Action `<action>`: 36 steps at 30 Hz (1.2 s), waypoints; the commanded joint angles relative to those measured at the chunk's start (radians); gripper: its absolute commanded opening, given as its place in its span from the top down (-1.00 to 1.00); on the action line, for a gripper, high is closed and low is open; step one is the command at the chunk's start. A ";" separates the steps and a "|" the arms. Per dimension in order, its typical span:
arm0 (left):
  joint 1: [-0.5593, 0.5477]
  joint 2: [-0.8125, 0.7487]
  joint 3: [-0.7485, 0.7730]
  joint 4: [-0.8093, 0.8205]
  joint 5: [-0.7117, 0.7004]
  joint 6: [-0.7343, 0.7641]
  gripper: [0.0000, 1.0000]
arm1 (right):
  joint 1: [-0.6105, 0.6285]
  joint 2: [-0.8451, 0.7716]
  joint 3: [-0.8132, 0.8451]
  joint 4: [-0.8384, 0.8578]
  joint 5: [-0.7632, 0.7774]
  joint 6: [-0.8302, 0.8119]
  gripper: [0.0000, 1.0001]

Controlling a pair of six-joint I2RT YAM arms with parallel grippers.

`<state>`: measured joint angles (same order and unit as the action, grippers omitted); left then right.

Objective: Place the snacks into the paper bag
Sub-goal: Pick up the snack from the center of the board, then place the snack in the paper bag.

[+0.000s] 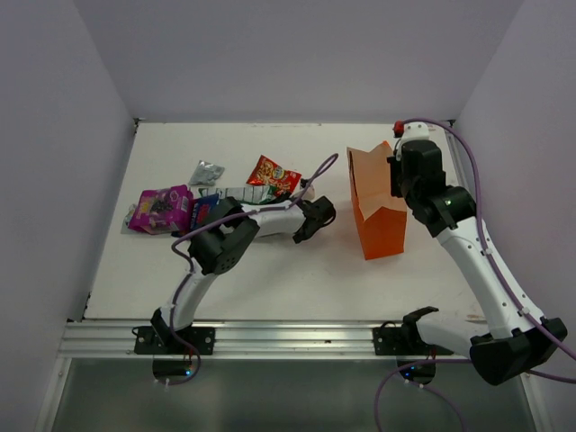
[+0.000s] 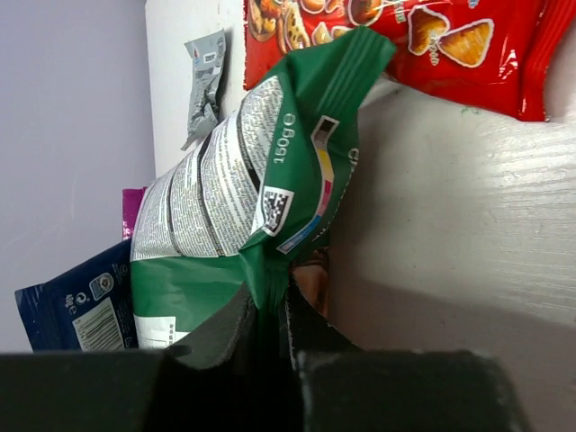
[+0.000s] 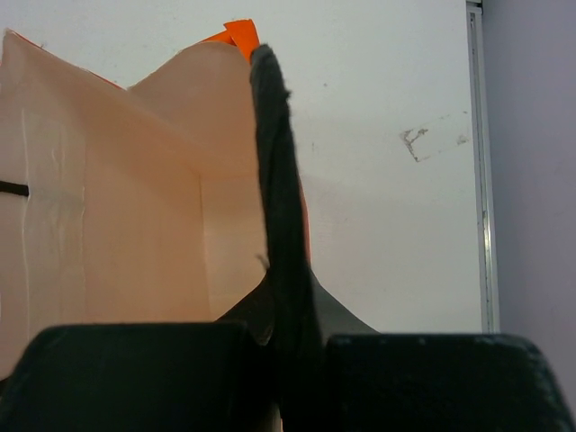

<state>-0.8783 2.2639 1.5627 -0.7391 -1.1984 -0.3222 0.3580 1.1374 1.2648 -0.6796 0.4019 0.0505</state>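
Observation:
My left gripper (image 1: 302,202) (image 2: 268,301) is shut on the corner of the green-and-white packet (image 2: 225,207), which is crumpled and partly under my arm in the top view (image 1: 245,193). Around it lie the red packet (image 1: 273,175) (image 2: 405,36), the silver-grey packet (image 1: 206,171) (image 2: 205,81), the dark blue packet (image 1: 205,212) (image 2: 76,301) and the magenta-purple packet (image 1: 160,209) (image 2: 131,202). The orange paper bag (image 1: 378,211) stands upright at the right. My right gripper (image 1: 396,176) (image 3: 266,65) is shut on the bag's black handle, and the bag's pale inside (image 3: 117,198) shows.
Purple cables loop over both arms. A red-capped fitting (image 1: 398,127) sits on top of my right gripper. The table's right edge strip (image 3: 481,162) runs close beside the bag. White walls enclose the table on three sides.

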 commanded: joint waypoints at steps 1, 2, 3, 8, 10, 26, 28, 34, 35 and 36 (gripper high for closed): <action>0.002 -0.095 0.003 0.012 0.052 -0.063 0.85 | 0.001 -0.021 0.001 0.026 0.012 -0.009 1.00; 0.001 -0.149 -0.003 0.014 0.068 -0.066 0.92 | 0.001 -0.021 0.002 0.026 0.011 -0.009 1.00; -0.001 -0.179 -0.004 0.017 0.100 -0.066 0.95 | 0.001 -0.021 0.001 0.031 0.008 -0.009 1.00; -0.002 -0.392 0.017 0.027 0.193 -0.051 1.00 | 0.001 -0.013 0.001 0.031 -0.006 -0.012 1.00; -0.005 -0.446 0.025 0.030 0.247 -0.048 1.00 | 0.001 -0.007 0.004 0.031 -0.011 -0.012 1.00; -0.004 -1.036 -0.052 0.339 0.649 -0.138 1.00 | 0.056 0.036 0.011 0.041 0.026 -0.012 1.00; -0.004 -1.090 -0.061 0.404 0.713 -0.156 1.00 | 0.068 0.041 0.010 0.043 0.032 -0.002 1.00; -0.004 -1.161 -0.087 0.587 0.830 -0.222 1.00 | 0.104 0.061 0.010 0.045 0.063 0.020 1.00; -0.004 -1.164 -0.087 0.601 0.836 -0.230 1.00 | 0.116 0.059 0.021 0.041 0.067 0.022 1.00; -0.004 -1.164 -0.086 0.612 0.849 -0.251 1.00 | 0.122 0.055 0.028 0.032 0.080 0.022 1.00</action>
<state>-0.8818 1.0977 1.4876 -0.3111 -0.4313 -0.4995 0.4557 1.1923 1.2617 -0.6647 0.4397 0.0540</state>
